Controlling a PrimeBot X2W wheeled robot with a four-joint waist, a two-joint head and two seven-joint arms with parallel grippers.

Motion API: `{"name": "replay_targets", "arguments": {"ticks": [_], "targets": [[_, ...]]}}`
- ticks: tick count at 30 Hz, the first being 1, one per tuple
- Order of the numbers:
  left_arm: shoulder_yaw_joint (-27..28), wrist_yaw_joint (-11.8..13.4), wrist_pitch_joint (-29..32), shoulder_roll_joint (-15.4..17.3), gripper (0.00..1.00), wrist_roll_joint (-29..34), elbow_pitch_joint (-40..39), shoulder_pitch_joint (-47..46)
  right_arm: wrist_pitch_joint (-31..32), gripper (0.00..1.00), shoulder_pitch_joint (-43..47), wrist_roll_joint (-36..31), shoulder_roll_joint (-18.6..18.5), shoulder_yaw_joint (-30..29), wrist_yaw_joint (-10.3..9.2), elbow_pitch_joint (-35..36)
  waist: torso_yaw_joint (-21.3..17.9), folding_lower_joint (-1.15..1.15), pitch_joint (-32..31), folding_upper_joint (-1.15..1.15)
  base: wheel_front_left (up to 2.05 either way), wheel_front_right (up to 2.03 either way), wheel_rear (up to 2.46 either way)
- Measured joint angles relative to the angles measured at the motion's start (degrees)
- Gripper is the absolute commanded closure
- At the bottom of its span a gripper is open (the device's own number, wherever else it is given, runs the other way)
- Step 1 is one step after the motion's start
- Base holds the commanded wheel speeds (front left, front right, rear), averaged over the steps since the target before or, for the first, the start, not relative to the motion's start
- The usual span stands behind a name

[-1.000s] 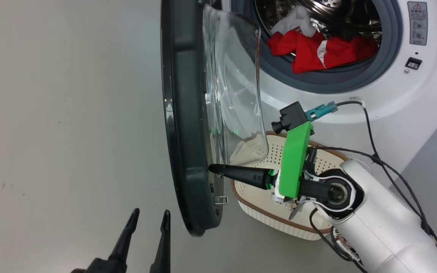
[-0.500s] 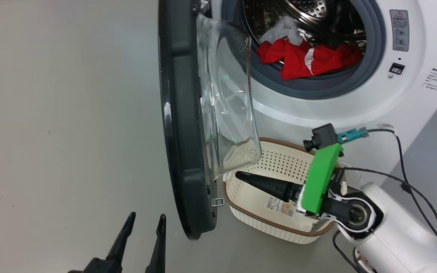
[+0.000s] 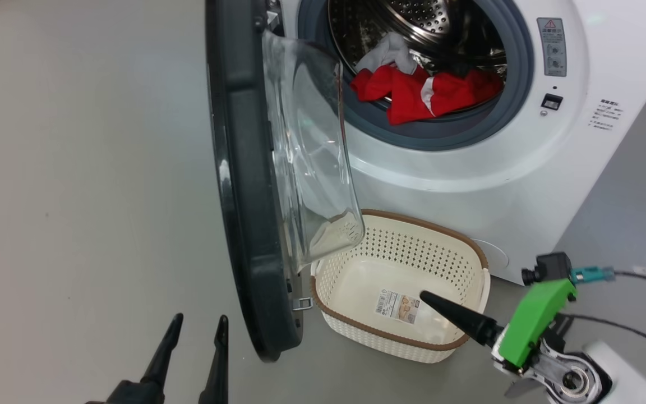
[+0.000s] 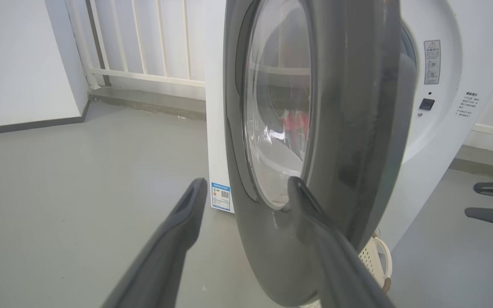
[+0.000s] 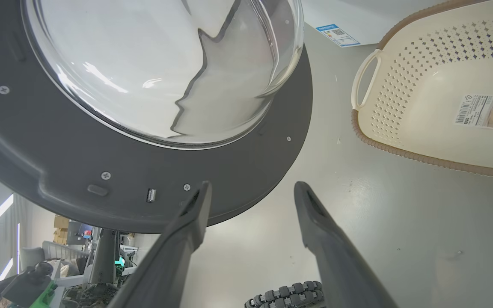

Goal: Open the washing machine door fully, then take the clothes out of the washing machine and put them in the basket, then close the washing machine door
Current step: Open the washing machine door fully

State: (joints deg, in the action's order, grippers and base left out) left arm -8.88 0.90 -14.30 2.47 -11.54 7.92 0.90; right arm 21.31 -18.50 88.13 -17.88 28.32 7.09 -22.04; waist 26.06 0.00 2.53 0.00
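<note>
My left gripper (image 3: 199, 320) stands wide open with nothing in it, low beside the bottom edge of the washing machine door (image 3: 244, 168). In the head view a strip of floor (image 3: 76, 168) shows between the two. In my left wrist view one finger overlaps the black rim, so I cannot tell the gap from there.

My right gripper (image 5: 253, 185) is just as wide open and empty, with bare floor between its fingers. The head view gives me one of its fingers, and the second is hidden behind it. Its tip lies over the basket (image 3: 413, 247), near the label (image 3: 398, 306) on the basket's bottom. How high above the bottom it hangs I cannot judge.

The door stands swung out, nearly edge-on to my head camera, with its top cut off by the frame. Its glass bowl window (image 3: 312, 157) covers the basket's far left corner, which looks smeared through it.

The washing machine (image 3: 469, 168) is cut off at the top, so I see just the lower part of the drum (image 3: 413, 17). The red clothes (image 3: 418, 92) lie at the drum's mouth, draped onto the grey seal (image 3: 441, 134), with a greyish-white piece (image 3: 390, 50) on top. They are bunched, so I cannot count them. Through the window in my left wrist view they are a red blur.

The basket sits on the floor in front of the machine, below the opening. My right wrist view cuts it off at the edge.
</note>
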Motion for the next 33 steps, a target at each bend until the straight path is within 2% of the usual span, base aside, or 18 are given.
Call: {"name": "replay_targets", "arguments": {"ticks": [9,14,22,26,28,30,31,32,33], "targets": [[1.69,-0.43,0.00,-0.01,0.00,0.09,0.27,0.38,-8.67,0.00,5.86,-3.04,-1.74,0.25,0.00,-1.13,-1.85,0.00,-0.78,0.00,0.00,0.00,0.00],[2.14,-0.46,0.00,-0.01,0.00,0.10,0.30,0.59,-16.75,0.00,6.63,-6.78,-2.70,1.24,0.00,-1.03,-2.52,0.00,-1.15,0.00,0.00,0.00,0.00],[2.48,-0.92,0.00,-0.01,0.00,0.48,0.86,1.56,-31.33,0.00,6.64,-12.74,-4.71,6.09,0.02,-3.41,-2.65,0.00,-1.76,0.00,0.00,0.00,0.00],[2.61,-0.92,0.00,-0.01,0.00,0.48,0.94,1.56,-35.01,0.00,6.59,-16.37,-5.55,7.89,0.02,-5.27,-2.57,0.00,-1.91,0.00,0.00,0.00,0.00],[2.72,-0.92,0.00,-0.01,0.00,0.48,0.98,1.57,-35.51,0.00,6.59,-19.33,-5.56,7.32,0.02,-5.93,-2.59,0.00,-1.91,0.00,0.00,0.00,0.00],[2.85,-0.92,0.00,0.00,0.00,0.48,0.97,1.57,-35.51,0.00,6.59,-24.90,-5.24,4.12,0.02,-5.77,-2.69,0.00,-1.80,0.00,0.00,0.00,0.00],[2.85,-0.92,0.00,0.00,0.00,0.48,0.97,1.57,-35.51,0.00,6.59,-24.90,-5.24,4.12,0.02,-5.77,-2.69,0.00,-1.80,0.00,0.00,0.00,0.00],[2.88,-0.92,0.00,-0.01,0.00,0.48,0.98,1.57,-35.53,0.00,6.60,-29.45,-4.39,0.18,0.02,-4.81,-2.74,0.00,-1.67,0.00,0.00,0.00,0.00],[2.89,-0.92,0.00,-0.01,0.00,0.48,0.99,1.57,-35.53,0.00,6.73,-32.23,-3.93,-1.10,0.02,-4.39,-2.75,0.00,-1.61,0.00,0.00,0.00,0.00]]}}
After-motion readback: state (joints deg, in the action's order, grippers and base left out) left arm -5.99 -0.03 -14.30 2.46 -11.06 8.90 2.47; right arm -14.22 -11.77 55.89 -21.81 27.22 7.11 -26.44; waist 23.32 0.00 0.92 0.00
